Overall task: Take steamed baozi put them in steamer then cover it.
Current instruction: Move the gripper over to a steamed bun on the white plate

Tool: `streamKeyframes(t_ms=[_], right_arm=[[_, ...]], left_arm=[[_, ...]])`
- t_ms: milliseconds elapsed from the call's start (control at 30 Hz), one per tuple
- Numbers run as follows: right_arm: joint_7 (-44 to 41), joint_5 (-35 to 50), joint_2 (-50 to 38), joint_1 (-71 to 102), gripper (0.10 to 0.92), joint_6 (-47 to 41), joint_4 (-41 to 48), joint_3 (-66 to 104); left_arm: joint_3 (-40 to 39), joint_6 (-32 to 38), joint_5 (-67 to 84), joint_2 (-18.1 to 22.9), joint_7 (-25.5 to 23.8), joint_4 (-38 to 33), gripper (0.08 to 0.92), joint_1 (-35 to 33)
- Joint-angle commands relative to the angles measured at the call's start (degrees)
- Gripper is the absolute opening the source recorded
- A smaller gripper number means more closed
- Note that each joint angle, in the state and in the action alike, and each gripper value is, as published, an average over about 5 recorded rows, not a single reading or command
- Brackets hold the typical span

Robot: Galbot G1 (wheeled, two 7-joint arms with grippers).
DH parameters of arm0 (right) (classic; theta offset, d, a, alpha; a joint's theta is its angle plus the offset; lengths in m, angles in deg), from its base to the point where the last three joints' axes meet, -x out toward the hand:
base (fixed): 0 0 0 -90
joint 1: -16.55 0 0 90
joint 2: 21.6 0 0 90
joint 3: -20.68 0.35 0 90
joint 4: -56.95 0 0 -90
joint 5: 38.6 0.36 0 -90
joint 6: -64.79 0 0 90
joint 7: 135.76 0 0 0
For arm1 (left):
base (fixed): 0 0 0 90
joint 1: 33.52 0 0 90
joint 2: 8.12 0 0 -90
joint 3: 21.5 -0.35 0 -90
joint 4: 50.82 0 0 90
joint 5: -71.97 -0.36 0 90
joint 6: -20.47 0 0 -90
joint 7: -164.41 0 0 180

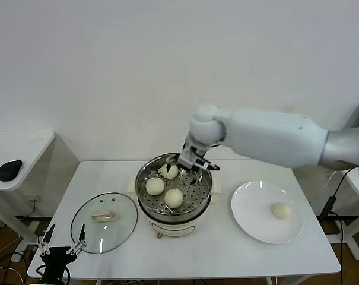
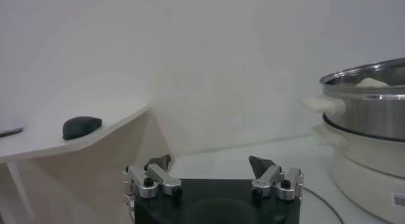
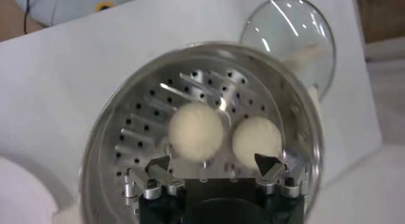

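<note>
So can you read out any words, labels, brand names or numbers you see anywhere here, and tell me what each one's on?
No text can be read in any view.
Steamer: a small sticker shows low on its cream-white base in the left wrist view, too small and blurred to read.
Cover, plate, baozi: no markings visible.

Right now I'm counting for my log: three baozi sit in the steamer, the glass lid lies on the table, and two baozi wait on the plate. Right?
Not quite. Only one baozi is on the plate, as the head view shows. The rest holds: three baozi sit in the steamer, and the glass lid lies on the table.
</note>
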Motion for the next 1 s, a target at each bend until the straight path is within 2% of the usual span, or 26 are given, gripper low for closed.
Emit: streamKeyframes(t_ms=[33, 267, 467, 700, 1000], right_arm=[[-1.98, 3.08, -20.22, -1.90, 0.823, -20.20, -7.43, 3.29], [-2.69, -1.45, -34.81, 6.59, 0.823, -20.07, -10.23, 7.84], [-1.28, -8.70, -40.70, 21.38, 0.823, -18.61, -8.99, 18.23], [0.51, -14.51, -43.59, 46.04, 0.823, -18.67, -6.64, 39.59], [1.73, -17.97, -39.83, 56.26, 0.823, -18.17, -0.05, 48.54]], left_arm=[[-0.11, -0.16, 0.11, -0.91, -0.08, -0.23, 0.823, 0.09], [-1.55, -0.54, -0.23, -1.55, -0.17, -0.28, 0.823, 0.76], [-2.27, -0.67, -0.58, -1.78, -0.22, 0.06, 0.823, 0.84], [-2.77, -0.66, -1.17, -1.72, -0.21, 0.29, 0.823, 0.32], [-2.77, -0.74, -1.63, -1.43, -0.20, -0.09, 0.823, -0.53]])
